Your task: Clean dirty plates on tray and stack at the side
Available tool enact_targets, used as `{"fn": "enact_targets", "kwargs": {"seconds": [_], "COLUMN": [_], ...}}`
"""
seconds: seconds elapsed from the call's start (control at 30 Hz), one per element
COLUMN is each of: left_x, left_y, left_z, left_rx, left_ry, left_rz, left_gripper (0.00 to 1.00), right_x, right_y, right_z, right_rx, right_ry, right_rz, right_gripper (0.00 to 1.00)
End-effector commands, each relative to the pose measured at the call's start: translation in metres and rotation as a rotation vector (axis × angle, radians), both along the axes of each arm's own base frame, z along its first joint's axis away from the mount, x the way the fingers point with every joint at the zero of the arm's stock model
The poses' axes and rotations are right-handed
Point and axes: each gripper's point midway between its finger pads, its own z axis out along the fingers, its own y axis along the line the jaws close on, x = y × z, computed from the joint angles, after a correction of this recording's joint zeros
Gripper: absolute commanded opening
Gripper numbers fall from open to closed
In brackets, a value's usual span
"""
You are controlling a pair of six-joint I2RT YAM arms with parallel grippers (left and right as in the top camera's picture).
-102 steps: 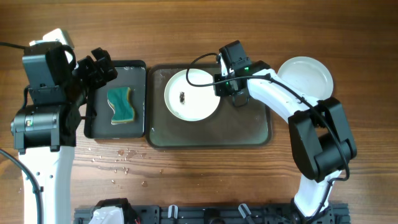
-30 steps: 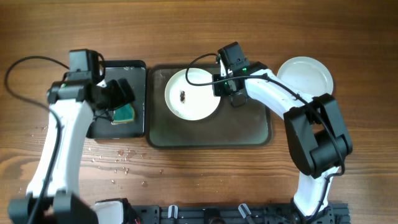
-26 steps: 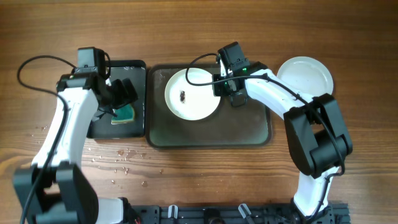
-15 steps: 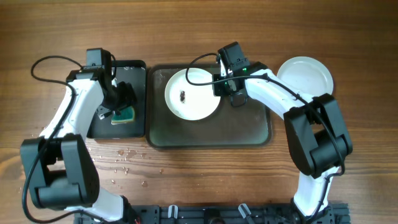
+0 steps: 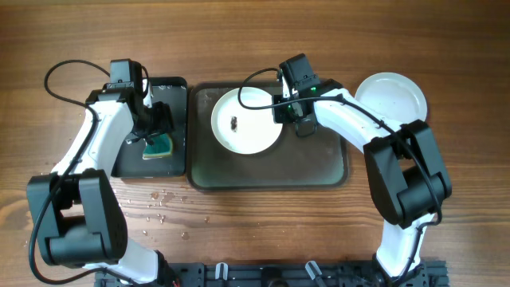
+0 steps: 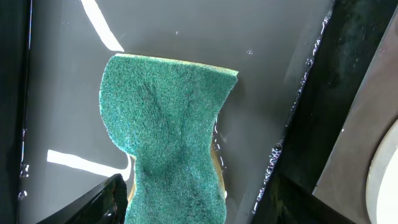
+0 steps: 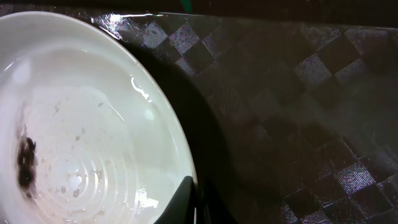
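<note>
With left fingers (image 6: 93,202) wide apart around the green sponge (image 6: 168,124) in black tray (image 6: 261,37). With right fingers (image 7: 181,200) pinched on rim of the smeared plate (image 7: 81,124) on grey tray (image 7: 298,93).

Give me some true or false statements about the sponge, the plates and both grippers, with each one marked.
The green sponge lies in the black tray. True.
The plate on the grey tray is clean. False: a dark smear sits near its centre.
The right gripper is shut on that plate's rim. True.
The left gripper holds the sponge above the plate. False: it is open, jaws either side of the sponge in the black tray.
</note>
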Motion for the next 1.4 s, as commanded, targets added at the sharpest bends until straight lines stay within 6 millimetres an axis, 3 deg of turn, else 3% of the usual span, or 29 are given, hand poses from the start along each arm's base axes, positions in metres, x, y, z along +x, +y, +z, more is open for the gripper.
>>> {"fn": "enact_targets", "kwargs": {"seconds": [0.0, 0.5, 0.83, 1.03, 1.37], "left_x": [-0.003, -0.017, -0.012, -0.008, -0.003], "left_y": [-0.001, 0.001, 0.003, 0.003, 0.004], "left_z": [-0.008, -0.029, -0.041, -0.041, -0.038], "left_rx": [-0.004, 0.009, 0.012, 0.013, 0.014], "left_ry": [0.018, 0.037, -0.015, -0.031, -0.056], "left_rz": [-0.018, -0.014, 0.035, 0.035, 0.035], "left_gripper": [0.71, 0.72, 0.66, 0.32, 0.2], "right_x": [-0.003, -0.003, -0.003, -0.003, -0.003], "right_y": [-0.004, -0.004, -0.004, -0.004, -0.004], "right_z": [-0.009, -0.009, -0.009, -0.009, -0.009], "right_rx": [-0.021, -0.021, -0.021, -0.02, -0.02], "right_ry": [0.012, 0.013, 0.012, 0.011, 0.01], "right_rz": [-0.01, -0.01, -0.01, -0.01, -0.009], "right_gripper": [0.06, 0.06, 0.06, 0.06, 0.06]}}
